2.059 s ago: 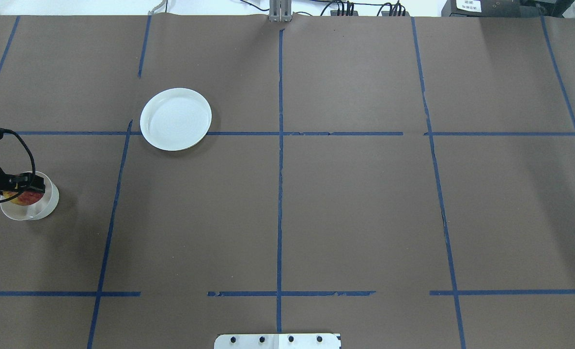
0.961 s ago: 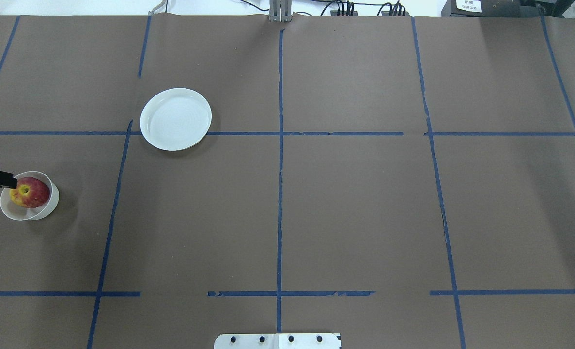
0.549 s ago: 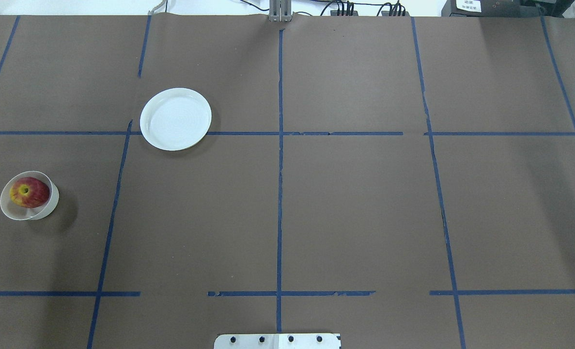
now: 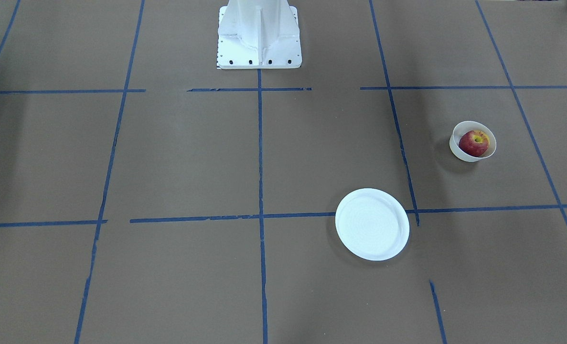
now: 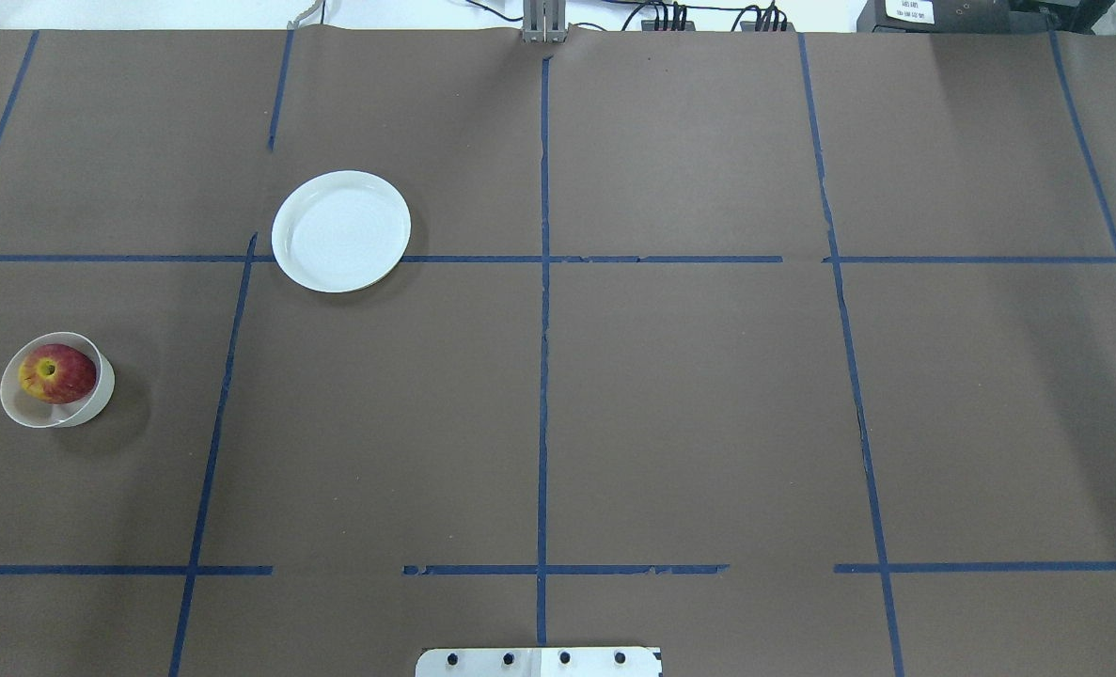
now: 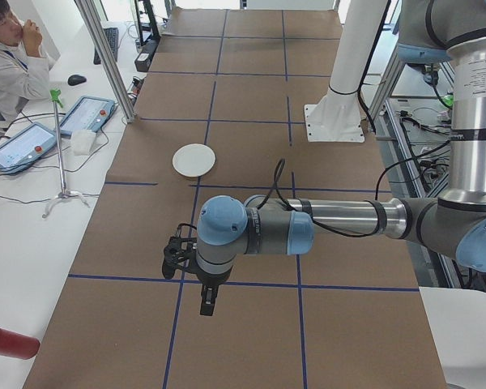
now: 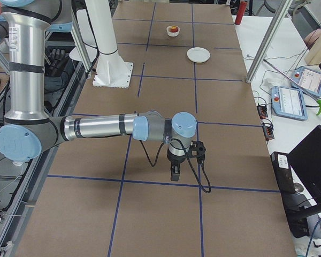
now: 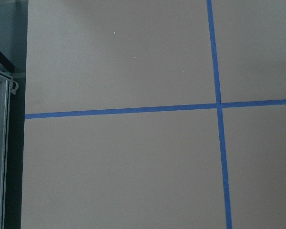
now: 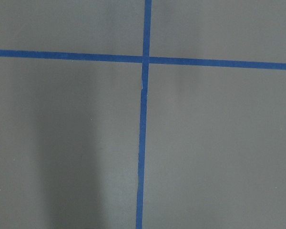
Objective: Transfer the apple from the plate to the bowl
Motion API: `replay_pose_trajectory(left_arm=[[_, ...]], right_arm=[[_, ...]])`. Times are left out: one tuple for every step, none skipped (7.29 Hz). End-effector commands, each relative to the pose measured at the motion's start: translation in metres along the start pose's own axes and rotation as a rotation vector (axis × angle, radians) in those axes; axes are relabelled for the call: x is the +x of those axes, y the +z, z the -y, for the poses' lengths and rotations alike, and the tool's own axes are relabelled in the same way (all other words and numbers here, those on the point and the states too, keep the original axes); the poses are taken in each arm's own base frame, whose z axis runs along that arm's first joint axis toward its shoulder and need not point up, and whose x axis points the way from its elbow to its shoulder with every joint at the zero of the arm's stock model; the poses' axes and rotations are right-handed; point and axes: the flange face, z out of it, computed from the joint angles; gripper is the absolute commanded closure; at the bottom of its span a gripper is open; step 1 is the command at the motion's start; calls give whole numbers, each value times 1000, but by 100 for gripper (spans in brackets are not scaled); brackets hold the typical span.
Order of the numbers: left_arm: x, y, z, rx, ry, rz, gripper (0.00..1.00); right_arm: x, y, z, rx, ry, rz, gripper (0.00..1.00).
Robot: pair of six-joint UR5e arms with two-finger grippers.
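Observation:
The red apple (image 5: 57, 373) with a yellow patch lies in the small cream bowl (image 5: 102, 395) at the table's left side; both also show in the front-facing view, apple (image 4: 473, 143) and bowl (image 4: 456, 147). The flat white plate (image 5: 341, 230) is bare, farther back and to the right of the bowl. My left gripper (image 6: 206, 306) shows only in the exterior left view, pointing down over the table. My right gripper (image 7: 174, 174) shows only in the exterior right view, pointing down. I cannot tell whether either is open or shut.
The white robot base (image 4: 258, 33) stands at the table's near middle edge. Blue tape lines divide the brown table (image 5: 689, 404). An operator (image 6: 8, 49), tablets (image 6: 85, 113) and a metal post (image 6: 105, 57) are beside the table.
My left gripper was over the bowl with the apple beneath it, then drew back off the overhead view's left edge. The apple stays in the bowl. The plate has not moved.

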Motion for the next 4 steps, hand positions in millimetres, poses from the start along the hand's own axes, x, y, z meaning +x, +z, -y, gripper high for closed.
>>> replay_pose_trajectory(left_arm=[[17,-3,15,-32,-39,-7,1],[56,28,25,-88,-55,-12,1],[69,44,28,-101,-12,-14,1],[69,45,27,-64,25,-13,1]], right_arm=[[0,0,0,0,0,0,0],[0,0,0,0,0,0,0],[0,0,0,0,0,0,0],[0,0,0,0,0,0,0]])
